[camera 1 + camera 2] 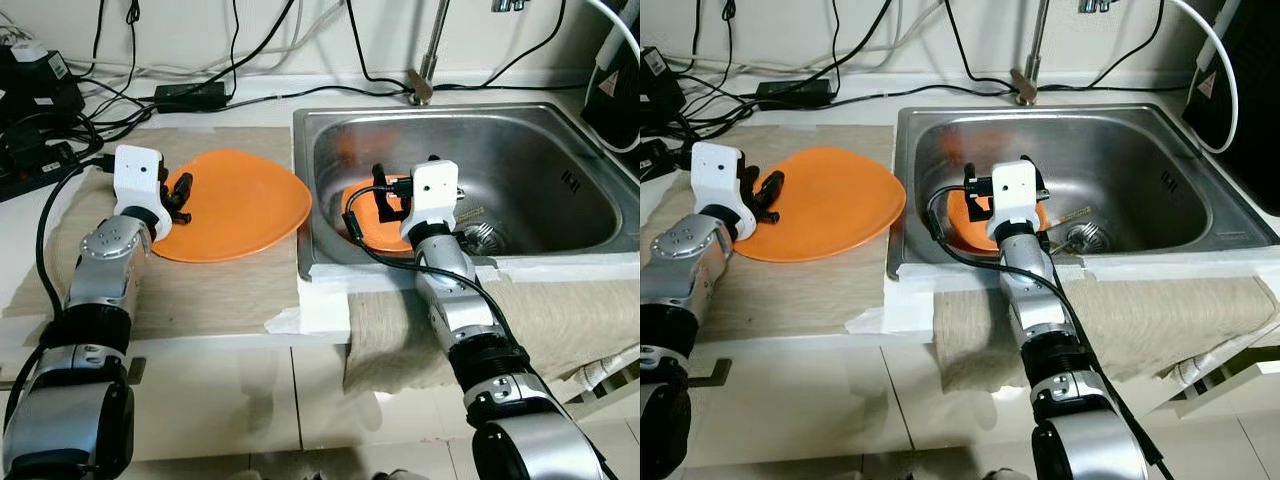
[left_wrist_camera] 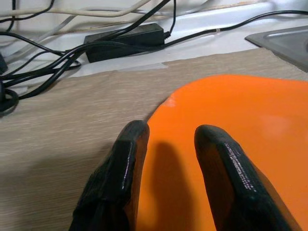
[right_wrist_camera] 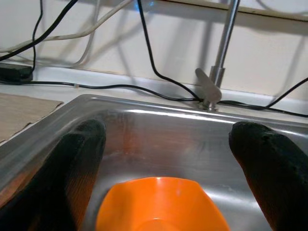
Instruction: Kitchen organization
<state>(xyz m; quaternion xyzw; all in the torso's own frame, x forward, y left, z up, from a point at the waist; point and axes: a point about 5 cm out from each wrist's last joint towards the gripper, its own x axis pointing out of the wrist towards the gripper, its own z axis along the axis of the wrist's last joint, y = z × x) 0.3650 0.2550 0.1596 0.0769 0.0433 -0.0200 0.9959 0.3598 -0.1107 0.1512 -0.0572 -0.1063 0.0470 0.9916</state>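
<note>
A large orange plate (image 1: pixel 240 205) lies on the beige mat on the counter, left of the sink. My left gripper (image 1: pixel 180 195) hovers at the plate's left edge, open, its fingertips (image 2: pixel 132 144) straddling the rim with nothing between them. In the steel sink (image 1: pixel 440 115) lies a smaller orange dish (image 1: pixel 372 232), seen close up as the orange dish (image 3: pixel 161 204) in the right wrist view. My right gripper (image 3: pixel 168 144) hangs just above this dish, its fingers spread wide and open. The right arm hides part of the dish.
A faucet (image 1: pixel 430 60) rises behind the sink. A drain strainer (image 1: pixel 482 236) and a thin utensil lie in the basin's right half. Cables and a black power adapter (image 1: pixel 190 95) crowd the back left. A black appliance (image 1: pixel 615 90) stands at right. Cloth (image 1: pixel 560 310) drapes the counter front.
</note>
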